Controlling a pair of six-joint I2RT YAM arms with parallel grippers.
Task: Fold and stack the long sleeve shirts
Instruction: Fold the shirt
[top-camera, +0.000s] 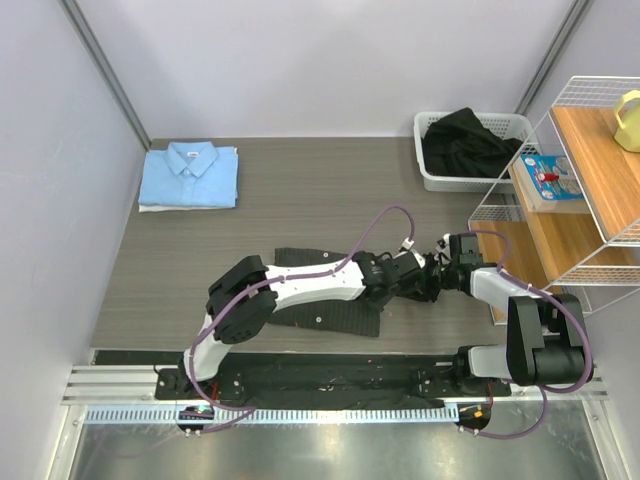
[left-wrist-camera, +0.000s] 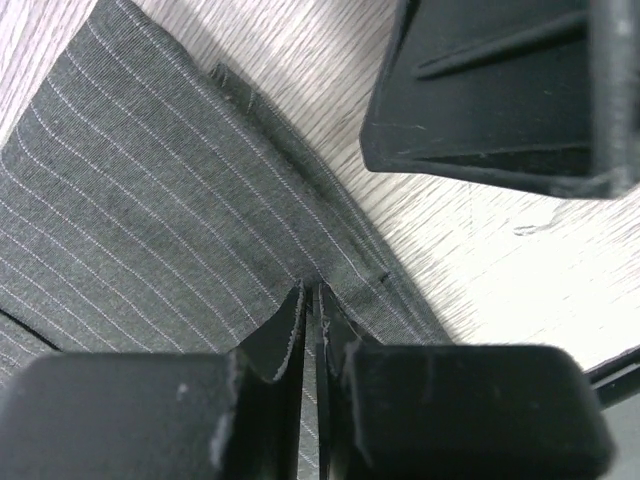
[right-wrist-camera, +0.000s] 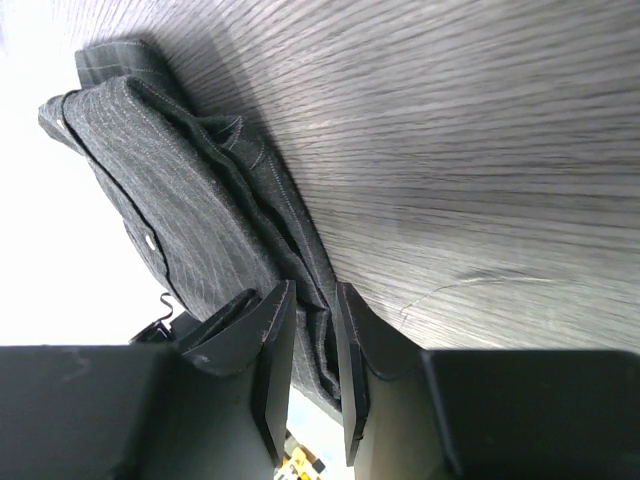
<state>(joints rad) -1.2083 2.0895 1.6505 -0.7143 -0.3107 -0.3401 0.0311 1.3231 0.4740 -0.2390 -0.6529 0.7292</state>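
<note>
The black-charcoal pinstriped shirt (top-camera: 335, 320) lies on the table's near middle, partly under my left arm. My left gripper (top-camera: 418, 280) is shut on a thin edge of the shirt (left-wrist-camera: 150, 200), with its fingertips (left-wrist-camera: 290, 310) pinching the cloth. My right gripper (top-camera: 445, 262) meets it from the right. It is part open around a bunched fold of the same shirt (right-wrist-camera: 180, 190), which runs between its fingers (right-wrist-camera: 275, 320). The light blue shirt (top-camera: 188, 177) lies folded at the far left corner.
A white basket (top-camera: 432, 178) holding a dark garment stands at the far right. A wire shelf rack (top-camera: 575, 215) with wooden boards stands along the right edge, close to my right arm. Dark cloth (top-camera: 300, 385) lies along the near rail.
</note>
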